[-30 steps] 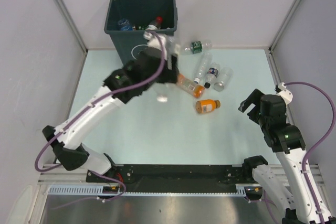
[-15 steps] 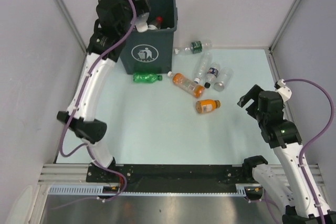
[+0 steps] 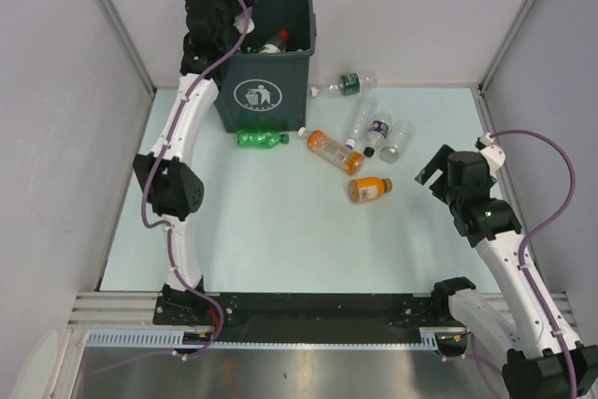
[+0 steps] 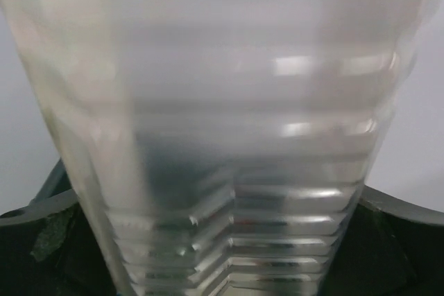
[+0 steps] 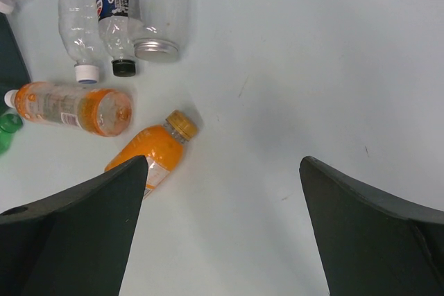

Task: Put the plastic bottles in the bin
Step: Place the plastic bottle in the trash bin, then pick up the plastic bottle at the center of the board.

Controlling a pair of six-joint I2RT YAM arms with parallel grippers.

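The dark green-grey bin (image 3: 280,91) stands at the far left with several bottles (image 3: 274,42) inside. My left gripper (image 3: 234,16) is raised at the bin's left rim, opening to let go of a clear ribbed bottle (image 4: 229,136) that fills the left wrist view, with the bin's rim (image 4: 402,209) below it. On the table lie a green bottle (image 3: 260,138), two orange-filled bottles (image 3: 334,151) (image 3: 369,190), three clear bottles (image 3: 377,133) and a green-labelled one (image 3: 350,83). My right gripper (image 3: 432,175) is open and empty, right of the small orange bottle (image 5: 149,154).
Grey walls with metal posts close the table on the left, right and back. The green-labelled bottle lies with its white cap (image 3: 303,130) near the bin's right corner. The clear bottles (image 5: 114,12) lie side by side beyond the orange ones.
My left arm swung from over the table's middle up to the bin's left rim with the clear bottle. The green bottle it hid now shows. My right gripper shifted slightly left.
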